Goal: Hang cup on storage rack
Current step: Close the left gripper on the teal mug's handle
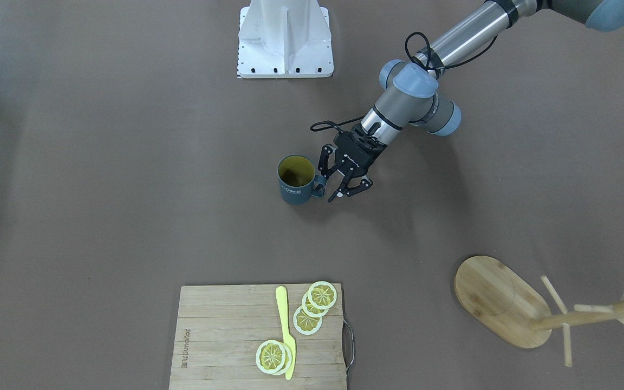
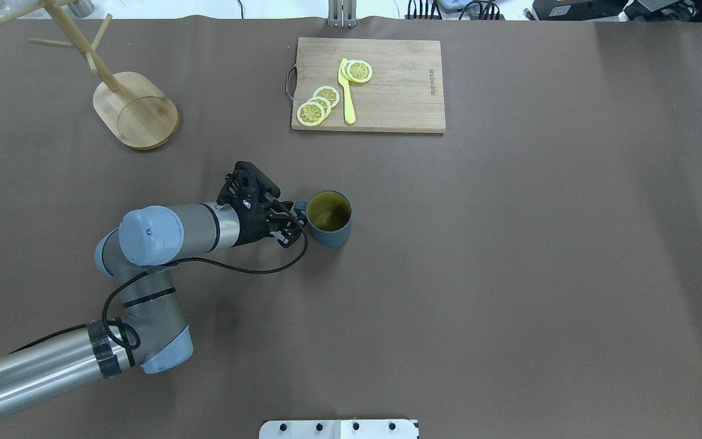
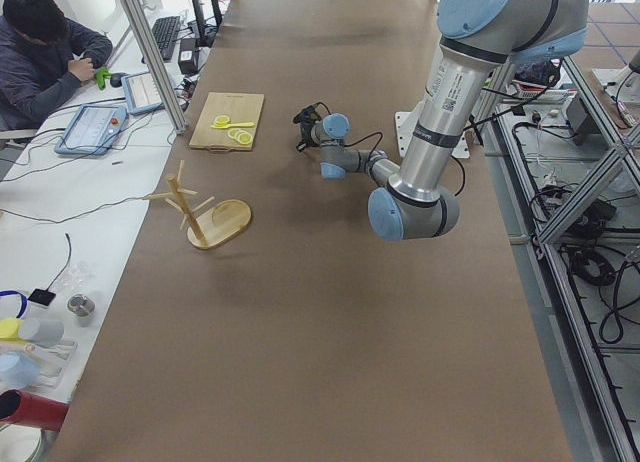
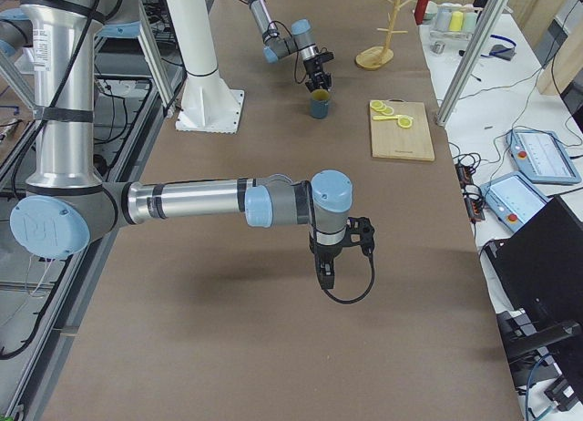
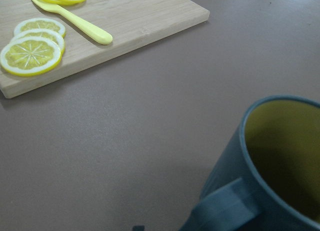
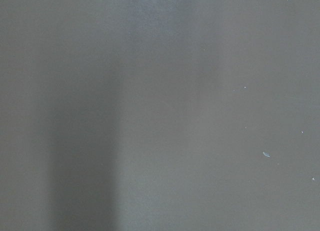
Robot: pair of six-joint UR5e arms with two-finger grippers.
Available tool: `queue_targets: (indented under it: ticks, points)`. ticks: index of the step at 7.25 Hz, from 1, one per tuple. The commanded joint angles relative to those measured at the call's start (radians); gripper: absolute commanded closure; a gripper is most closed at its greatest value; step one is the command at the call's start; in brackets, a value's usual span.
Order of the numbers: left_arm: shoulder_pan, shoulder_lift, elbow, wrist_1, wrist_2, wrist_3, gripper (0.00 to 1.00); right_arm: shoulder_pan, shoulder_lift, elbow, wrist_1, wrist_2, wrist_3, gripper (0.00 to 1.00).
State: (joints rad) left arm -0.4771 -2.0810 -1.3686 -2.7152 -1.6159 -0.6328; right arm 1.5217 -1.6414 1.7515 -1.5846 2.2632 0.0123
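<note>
Far left: the storage rack (image 2: 138, 113) stands upright, well apart from the cup. Centre: my left claw (image 2: 292, 227) is partly open and closing on the handle of the cup (image 2: 328, 219), which sits upright on the table (image 2: 509, 274). Right: my right claw (image 4: 332, 268) hangs above the table, and I cannot tell whether it is open or closed.

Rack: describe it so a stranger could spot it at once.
On the brown table in the overhead view, go to the far left corner, left of the board. The rack stands there. Both are bamboo, but only it has an oval base, an upright post and thin pegs.
</note>
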Motion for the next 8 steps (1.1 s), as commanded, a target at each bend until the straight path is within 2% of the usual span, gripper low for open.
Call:
queue_targets:
  ticks: [1, 3, 7, 8]
  points:
    - [0.000, -0.002, 0.000, -0.002, 0.001, -0.058, 0.71, 0.000, 0.000, 0.000, 0.000, -0.001, 0.000, 0.00]
    - [0.002, -0.002, 0.000, -0.008, -0.001, -0.070, 0.79, 0.000, 0.002, 0.002, 0.000, -0.001, 0.000, 0.00]
    - [0.000, -0.001, -0.003, -0.014, -0.001, -0.073, 0.86, 0.000, 0.002, 0.002, 0.000, 0.001, 0.000, 0.00]
    - [-0.001, -0.001, -0.006, -0.015, -0.001, -0.112, 0.90, 0.000, 0.002, 0.002, 0.000, -0.001, 0.000, 0.00]
